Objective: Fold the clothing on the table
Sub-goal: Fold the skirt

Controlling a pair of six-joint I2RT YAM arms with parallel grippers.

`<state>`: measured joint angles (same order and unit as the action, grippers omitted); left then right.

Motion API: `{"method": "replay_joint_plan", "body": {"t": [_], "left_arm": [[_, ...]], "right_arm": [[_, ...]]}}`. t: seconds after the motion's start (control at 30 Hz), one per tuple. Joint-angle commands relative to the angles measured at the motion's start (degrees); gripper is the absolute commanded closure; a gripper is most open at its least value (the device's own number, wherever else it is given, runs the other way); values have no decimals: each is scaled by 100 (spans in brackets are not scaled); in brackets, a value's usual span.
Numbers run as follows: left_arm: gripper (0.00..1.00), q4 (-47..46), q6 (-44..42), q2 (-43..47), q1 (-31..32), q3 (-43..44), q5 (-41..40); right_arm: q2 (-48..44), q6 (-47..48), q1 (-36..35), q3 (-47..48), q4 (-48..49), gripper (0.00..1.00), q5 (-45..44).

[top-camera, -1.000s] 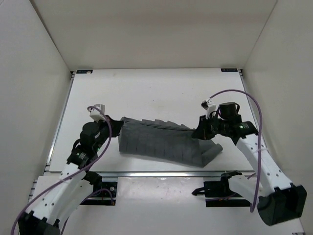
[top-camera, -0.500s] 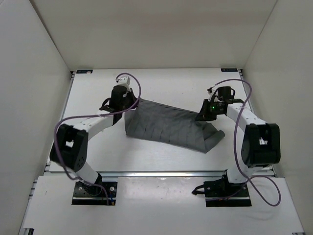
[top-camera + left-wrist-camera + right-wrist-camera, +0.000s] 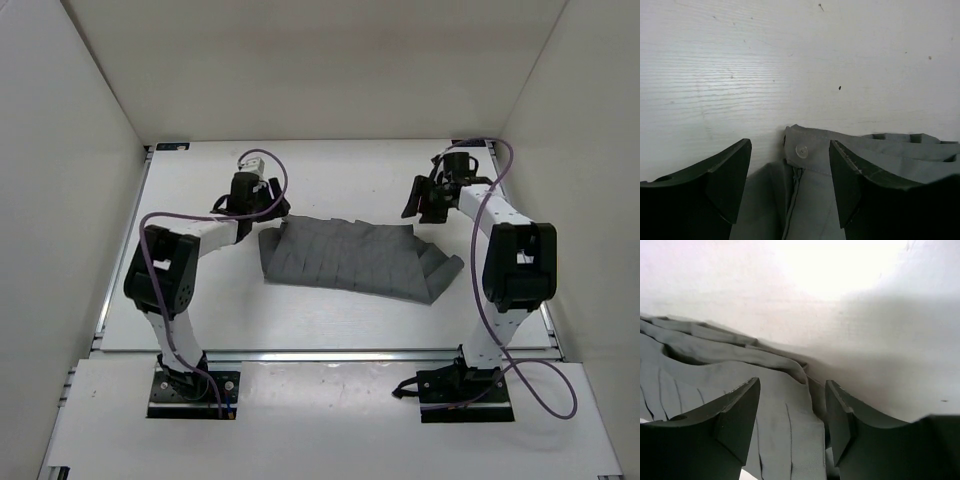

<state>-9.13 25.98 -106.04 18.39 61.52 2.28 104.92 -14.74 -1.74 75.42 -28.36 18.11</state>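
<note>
The left gripper (image 3: pixel 790 149) and right gripper (image 3: pixel 793 386) have just let go, jaws now wide and empty above the far corners of the clothing (image 3: pixel 350 262), which lies dropped mid-table (image 3: pixel 200 300) (one garment, two grippers), so this fold looks laid down.

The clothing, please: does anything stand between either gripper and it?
Nothing visible does. The left gripper and the right gripper both hang open at the far edge of the clothing, one near each end, with grey fabric directly beneath them in the wrist views. Only bare table shows around it.
</note>
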Motion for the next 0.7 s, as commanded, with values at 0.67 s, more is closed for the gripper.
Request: {"method": "replay_joint_plan", "body": {"t": [0.67], "left_arm": [[32, 1387, 39, 1481, -81, -1519, -124]], "right_arm": [[-3488, 6, 930, -2487, -1004, 45, -281]]}}
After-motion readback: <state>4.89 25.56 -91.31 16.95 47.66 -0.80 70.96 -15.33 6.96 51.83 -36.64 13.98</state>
